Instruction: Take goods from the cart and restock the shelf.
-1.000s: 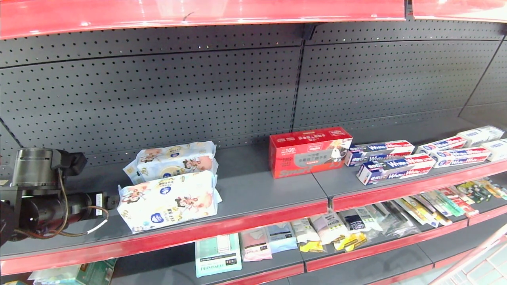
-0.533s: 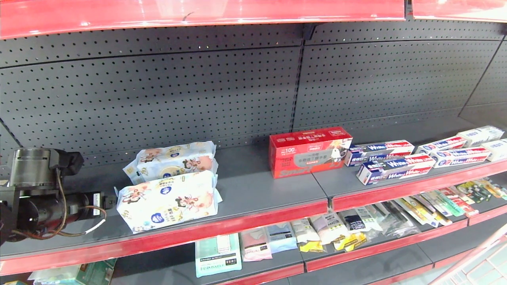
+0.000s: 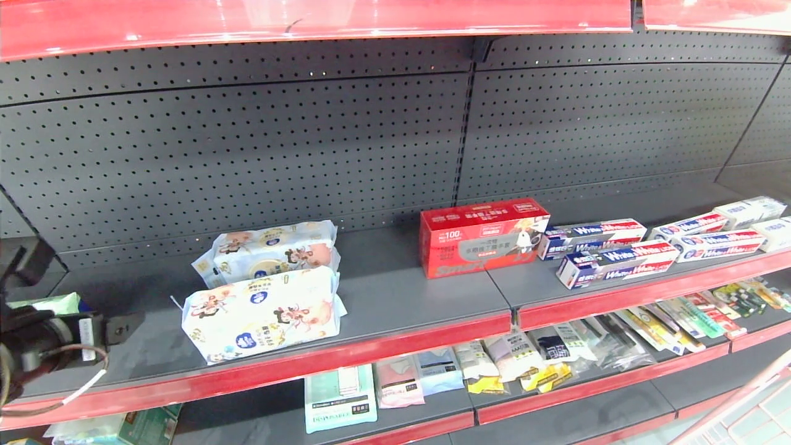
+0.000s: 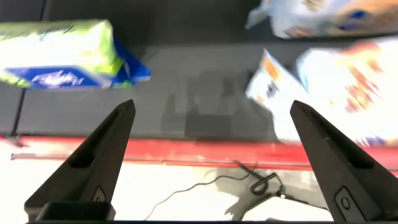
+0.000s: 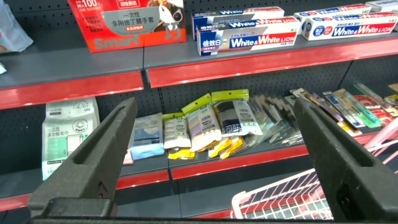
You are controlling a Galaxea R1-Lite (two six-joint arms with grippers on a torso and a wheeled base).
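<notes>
Nearest, the pink wire cart (image 3: 757,405) shows at the lower right corner of the head view. The right gripper (image 5: 216,102) hangs in front of it with its jaws spread wide and nothing between them, facing the lower shelf (image 5: 205,165), where small packets (image 5: 205,121) lie in a row. The left gripper (image 4: 212,107) sits off the front edge of the grey shelf (image 3: 401,290), jaws likewise wide apart and empty.

On that shelf, a green-and-blue tissue pack (image 4: 62,53) lies at the far left. Right of it, the front wipes pack (image 3: 262,312) lies flat near the red front lip, its long axis running along the shelf. The rear wipes pack (image 3: 269,250) lies just behind it, parallel. Well apart to the right, a red box (image 3: 482,237) rests on its long side, printed face toward the aisle. Toothpaste boxes (image 3: 618,262) follow, lengthwise along the shelf and slightly angled.

Behind everything stands a dark perforated back panel (image 3: 278,142), under a glossy red upper shelf (image 3: 309,18).
</notes>
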